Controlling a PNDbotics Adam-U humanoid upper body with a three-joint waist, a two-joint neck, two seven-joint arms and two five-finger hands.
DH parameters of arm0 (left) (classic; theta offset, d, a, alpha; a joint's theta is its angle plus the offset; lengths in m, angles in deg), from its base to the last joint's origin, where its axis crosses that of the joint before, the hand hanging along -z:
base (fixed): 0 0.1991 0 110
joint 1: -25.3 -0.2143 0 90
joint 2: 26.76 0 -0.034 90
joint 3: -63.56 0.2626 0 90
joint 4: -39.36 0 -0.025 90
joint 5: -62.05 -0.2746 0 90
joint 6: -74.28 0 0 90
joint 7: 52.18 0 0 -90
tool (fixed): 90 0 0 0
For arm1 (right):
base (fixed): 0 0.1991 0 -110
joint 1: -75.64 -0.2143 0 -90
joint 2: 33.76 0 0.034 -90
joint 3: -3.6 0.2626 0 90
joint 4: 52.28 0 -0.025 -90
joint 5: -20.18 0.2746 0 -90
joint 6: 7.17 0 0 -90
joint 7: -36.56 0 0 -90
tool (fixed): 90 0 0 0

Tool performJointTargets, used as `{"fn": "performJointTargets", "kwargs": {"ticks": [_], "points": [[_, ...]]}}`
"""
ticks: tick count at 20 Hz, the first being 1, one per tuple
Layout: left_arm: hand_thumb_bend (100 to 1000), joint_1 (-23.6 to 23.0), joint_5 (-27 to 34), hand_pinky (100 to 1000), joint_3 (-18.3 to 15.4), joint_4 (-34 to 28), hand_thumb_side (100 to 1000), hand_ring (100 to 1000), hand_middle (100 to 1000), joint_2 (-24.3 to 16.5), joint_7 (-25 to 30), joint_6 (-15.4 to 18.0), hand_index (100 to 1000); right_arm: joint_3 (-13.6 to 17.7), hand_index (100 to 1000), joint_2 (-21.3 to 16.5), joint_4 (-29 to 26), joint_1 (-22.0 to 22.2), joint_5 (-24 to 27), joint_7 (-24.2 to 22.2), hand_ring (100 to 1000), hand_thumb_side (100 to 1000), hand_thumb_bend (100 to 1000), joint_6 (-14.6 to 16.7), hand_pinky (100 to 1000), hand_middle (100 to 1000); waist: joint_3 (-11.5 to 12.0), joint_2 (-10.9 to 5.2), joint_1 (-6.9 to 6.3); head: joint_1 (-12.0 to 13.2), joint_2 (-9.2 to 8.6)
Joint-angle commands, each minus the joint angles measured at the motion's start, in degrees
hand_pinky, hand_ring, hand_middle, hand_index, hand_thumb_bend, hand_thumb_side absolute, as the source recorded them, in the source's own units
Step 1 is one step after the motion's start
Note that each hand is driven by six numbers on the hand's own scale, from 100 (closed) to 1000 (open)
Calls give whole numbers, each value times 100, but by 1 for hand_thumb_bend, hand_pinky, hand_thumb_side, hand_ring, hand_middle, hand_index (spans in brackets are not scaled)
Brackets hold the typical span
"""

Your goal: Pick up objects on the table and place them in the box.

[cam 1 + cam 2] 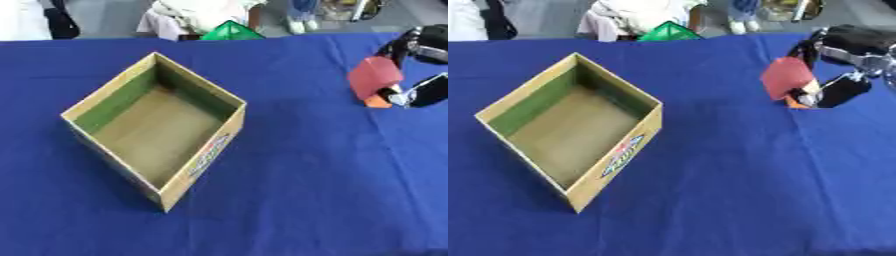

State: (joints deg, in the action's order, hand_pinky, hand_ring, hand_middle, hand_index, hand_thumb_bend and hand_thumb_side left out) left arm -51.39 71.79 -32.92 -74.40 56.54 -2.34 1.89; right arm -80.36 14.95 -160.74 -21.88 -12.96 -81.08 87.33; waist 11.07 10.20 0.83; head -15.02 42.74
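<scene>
While pinched in right robot hand (833, 80), red object (786, 77) tilts.

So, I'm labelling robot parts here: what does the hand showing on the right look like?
The right hand is mostly glossy black, with rounded finger segments and silver metal at the joints. The wrist behind it is black with a silver band. No cables or markings are discernible.
</scene>
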Motion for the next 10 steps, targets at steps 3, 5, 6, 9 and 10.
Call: {"fn": "performJointTargets", "kwargs": {"ticks": [3,5,6,9,10], "points": [[560,109,41,845,28,-83,960,679,727,-68,52,1,867,-375,640,-394,-592,-619,170,-48,662,301,117,246,660,529,67,-95,4,-106,-16],[560,121,56,846,42,-83,960,679,727,-59,69,-2,867,-625,639,-361,-608,-1019,243,-146,654,299,119,403,653,529,106,-101,6,-148,-2],[560,126,64,846,49,-83,960,679,727,-55,78,-3,867,-750,639,-314,-610,-1237,268,-210,653,298,119,448,651,529,121,-104,7,-159,3],[560,127,73,846,49,-83,960,679,727,-53,90,-3,867,-920,639,-240,-612,-1531,296,-343,653,298,119,460,651,529,124,-107,8,-158,6],[560,126,74,846,47,-83,960,679,727,-53,91,-3,867,-935,639,-233,-613,-1558,301,-362,653,298,119,456,651,529,123,-108,8,-157,6]]}}
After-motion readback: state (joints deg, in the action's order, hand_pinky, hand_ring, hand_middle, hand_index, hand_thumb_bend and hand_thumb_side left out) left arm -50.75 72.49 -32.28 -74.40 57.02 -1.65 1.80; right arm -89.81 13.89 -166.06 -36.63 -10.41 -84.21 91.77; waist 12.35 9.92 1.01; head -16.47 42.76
